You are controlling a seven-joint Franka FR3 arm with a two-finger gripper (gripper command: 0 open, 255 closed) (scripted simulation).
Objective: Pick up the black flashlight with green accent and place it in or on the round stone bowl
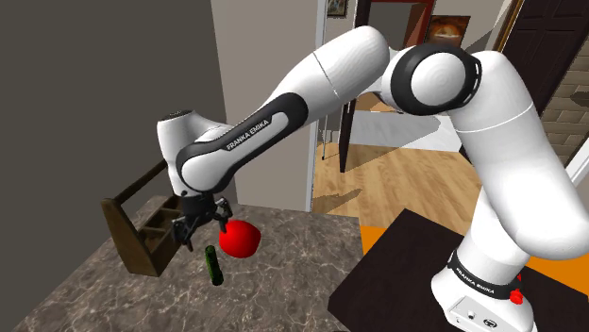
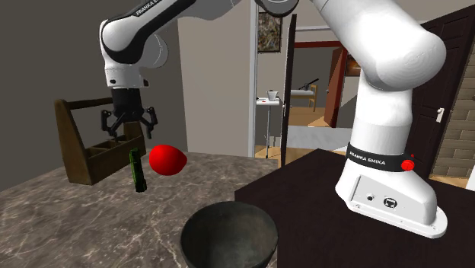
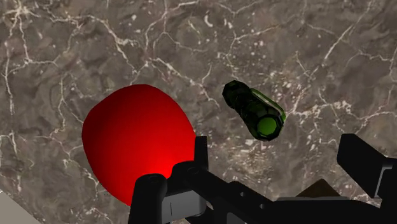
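Marble-patterned grey-brown stone makes up the worktop [image 1: 283,283], and on it rests the black flashlight with green accent [image 2: 136,170], just beside a glossy red egg-shaped object [image 2: 167,159]; the two do not touch. In the wrist view the flashlight's green end faces the camera, and it sits below the gap between the fingers with neither one touching it. The end effector [image 2: 129,124] hangs above the worktop over the flashlight and the red object, its black fingers [image 3: 360,159] spread apart and clasping nothing. A dark wooden caddy [image 1: 142,231] with an upright handle stands just past the end effector on the shoulder view's left, near the flashlight. The round stone bowl [image 2: 199,228], dark grey and hollow, sits at the bottom of the second exterior view, well apart from the flashlight and close to the stand [image 2: 304,183], a dark box carrying the white arm [image 1: 283,104].
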